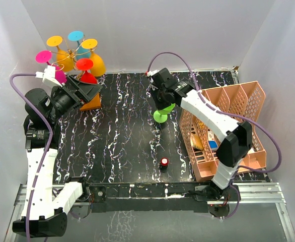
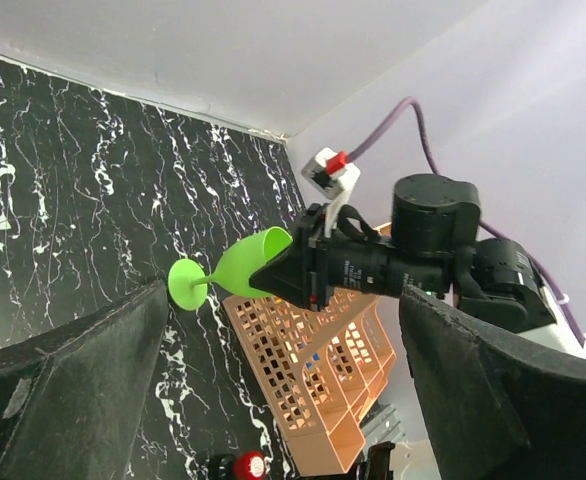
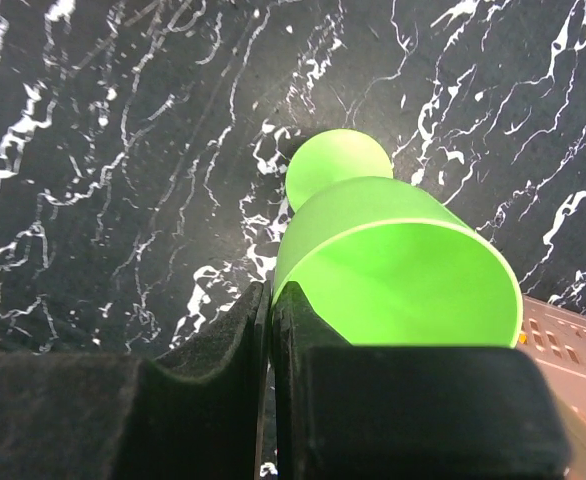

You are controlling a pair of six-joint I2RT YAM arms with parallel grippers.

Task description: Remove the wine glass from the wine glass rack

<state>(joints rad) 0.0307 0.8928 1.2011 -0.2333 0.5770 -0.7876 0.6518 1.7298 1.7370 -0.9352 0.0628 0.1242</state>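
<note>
Right end effector (image 1: 162,103) clenched on the rim of the green glass (image 1: 161,116), hung foot-down over mid worktop (image 1: 122,136), well apart from the rack (image 1: 91,104), likely for setting down; left end effector (image 1: 89,91) released, jaws wide, beside the rack, perhaps standing by.

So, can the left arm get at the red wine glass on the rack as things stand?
Probably yes, after turning: the left gripper is open beside the red wine glass with nothing between, but it faces the green wine glass instead.
</note>
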